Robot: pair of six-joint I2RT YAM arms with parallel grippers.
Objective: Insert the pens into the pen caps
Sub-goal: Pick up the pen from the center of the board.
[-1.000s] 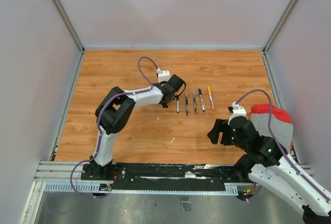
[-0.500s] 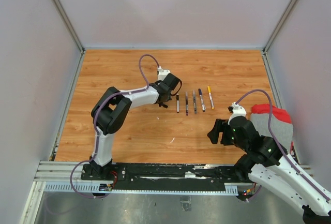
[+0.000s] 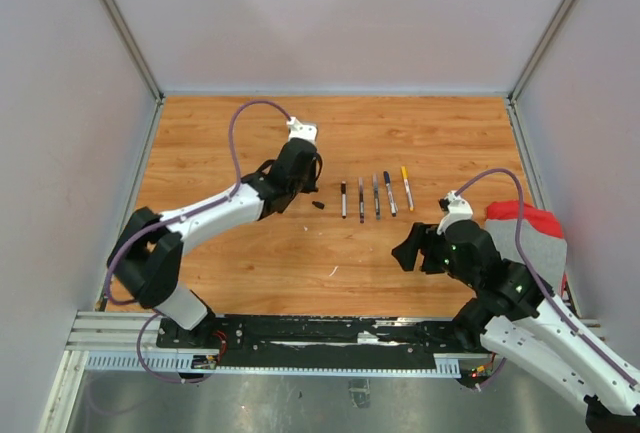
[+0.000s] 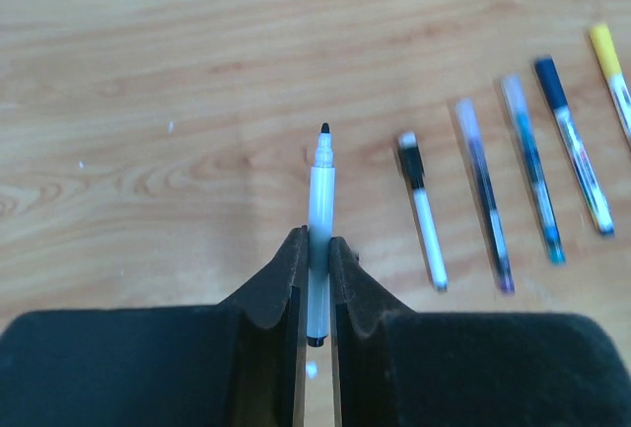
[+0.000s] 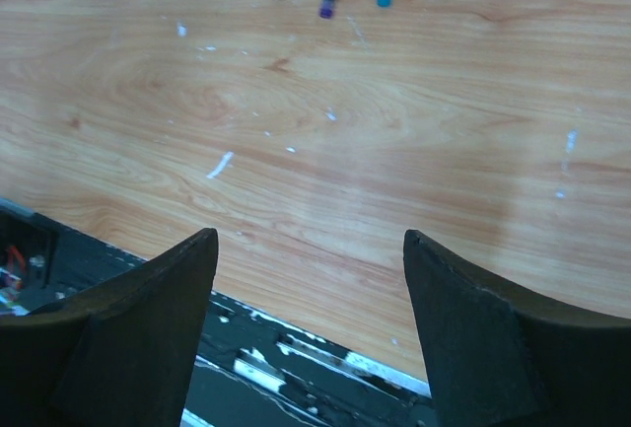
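Left end effector (image 4: pixel 315 249) pinched narrow on an uncapped pen (image 4: pixel 319 200), dark tip pointing out past the fingers. Loose black cap (image 3: pixel 317 204) lies on the wooden surface (image 3: pixel 250 263) just right of it — then a row of five pens (image 3: pixel 376 196) side by side. Right end effector (image 5: pixel 311 249) spread wide, holding nothing — near the surface's front edge.

Six pens in all. Five pens (image 3: pixel 376 196) lie in a row right of centre in the top view, seemingly all capped, though two blur. One uncapped pen (image 4: pixel 320 210) is at the centre of the left wrist view. One loose black cap (image 3: pixel 318 204) lies left of the row. Two arms (image 3: pixel 215 211). One red-and-grey cloth (image 3: pixel 552 245), lower right.
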